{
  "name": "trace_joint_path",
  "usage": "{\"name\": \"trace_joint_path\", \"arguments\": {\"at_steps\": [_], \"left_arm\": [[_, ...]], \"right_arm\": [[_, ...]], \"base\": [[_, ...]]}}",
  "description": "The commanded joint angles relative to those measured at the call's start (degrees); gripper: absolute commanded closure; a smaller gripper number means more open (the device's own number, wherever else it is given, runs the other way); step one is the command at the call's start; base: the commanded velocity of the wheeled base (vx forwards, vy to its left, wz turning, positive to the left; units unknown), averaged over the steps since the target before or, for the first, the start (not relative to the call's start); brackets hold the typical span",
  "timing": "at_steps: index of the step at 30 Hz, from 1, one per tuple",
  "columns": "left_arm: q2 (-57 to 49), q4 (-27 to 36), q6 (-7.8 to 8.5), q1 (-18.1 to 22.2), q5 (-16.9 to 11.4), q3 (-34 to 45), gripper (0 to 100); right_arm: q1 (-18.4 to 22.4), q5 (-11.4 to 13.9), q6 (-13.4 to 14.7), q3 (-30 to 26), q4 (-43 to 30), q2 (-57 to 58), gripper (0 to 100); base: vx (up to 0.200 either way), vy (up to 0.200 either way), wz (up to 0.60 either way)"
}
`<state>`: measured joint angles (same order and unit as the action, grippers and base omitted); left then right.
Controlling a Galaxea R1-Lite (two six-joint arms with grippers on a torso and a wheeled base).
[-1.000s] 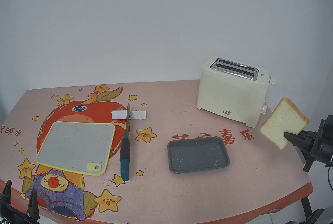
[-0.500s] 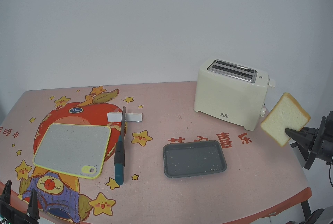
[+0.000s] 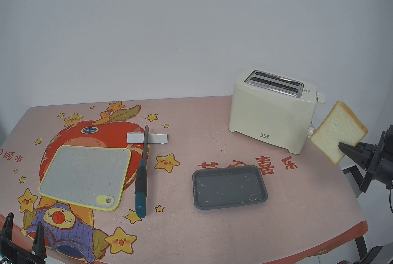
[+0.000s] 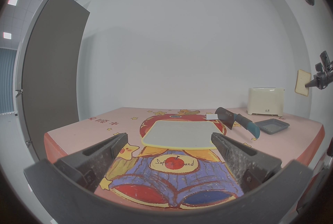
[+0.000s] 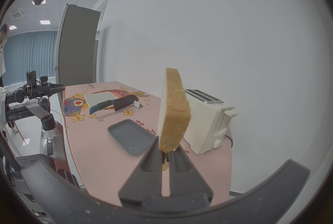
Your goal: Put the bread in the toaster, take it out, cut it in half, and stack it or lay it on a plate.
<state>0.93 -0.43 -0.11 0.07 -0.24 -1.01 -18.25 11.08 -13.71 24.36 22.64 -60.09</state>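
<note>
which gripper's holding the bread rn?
The right gripper: shut on the bread slice, in the air beside the toaster. The left gripper is open and empty.

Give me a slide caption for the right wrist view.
Right gripper holds a tan-crusted white bread slice in the air near the cream two-slot toaster.

Soft, even light fills the room, coming down from ceiling panels (image 5: pixel 45 22) off past the left edge of the counter (image 3: pixel 196 130). The wall (image 3: pixel 163 23) behind it is evenly lit. Shadows are faint and short, tucked close under the toaster (image 3: pixel 272 111) and along the knife (image 3: pixel 141 170). The counter's surface looks matte. The bread (image 3: pixel 339 132), up near the right edge, has its pale face fully lit. In both wrist views straight lines bow toward the rims, and a dark ring closes off the corners.
</note>
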Motion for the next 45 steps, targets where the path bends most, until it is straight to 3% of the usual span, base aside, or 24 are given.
{"name": "trace_joint_path", "arguments": {"at_steps": [1,6,13,18,23,27,31,41,45], "left_arm": [[-0.40,-0.01,-0.07,0.01,-0.02,1.01,0],[-0.40,-0.01,-0.07,0.01,-0.02,1.01,0],[-0.40,-0.01,0.11,0.01,-0.11,1.01,0],[-0.40,-0.01,0.11,0.01,-0.11,1.01,0],[-0.40,-0.01,0.11,0.01,-0.11,1.01,0],[-0.40,-0.01,0.11,0.01,-0.11,1.01,0],[-0.49,0.08,0.11,0.01,0.07,1.01,0],[-0.40,-0.01,0.11,0.01,-0.11,1.01,0],[-0.40,0.08,0.11,0.01,-0.11,1.01,0]], "right_arm": [[0.50,0.43,0.18,-0.54,-0.23,0.06,100],[3.84,3.51,-0.44,-2.12,-0.40,1.02,100],[4.10,5.35,-0.79,-3.88,-2.07,3.66,100],[6.03,6.06,-0.35,-0.01,-6.64,3.40,100],[5.51,5.88,0.18,6.76,-13.06,3.40,100],[5.42,5.97,0.18,15.11,-23.96,3.22,100],[4.80,5.97,0.18,20.73,-30.37,2.17,100],[4.45,5.88,-1.40,21.96,-31.08,-1.79,100],[4.54,8.08,-3.16,23.19,-31.08,-3.63,100]], "base": [[0.000,0.000,0.00],[0.000,0.000,0.00],[0.000,0.000,0.00],[0.000,0.000,0.00],[0.000,0.000,0.00],[0.000,0.000,0.00],[0.000,0.000,0.00],[0.000,0.000,0.00],[0.000,0.000,0.00]]}}
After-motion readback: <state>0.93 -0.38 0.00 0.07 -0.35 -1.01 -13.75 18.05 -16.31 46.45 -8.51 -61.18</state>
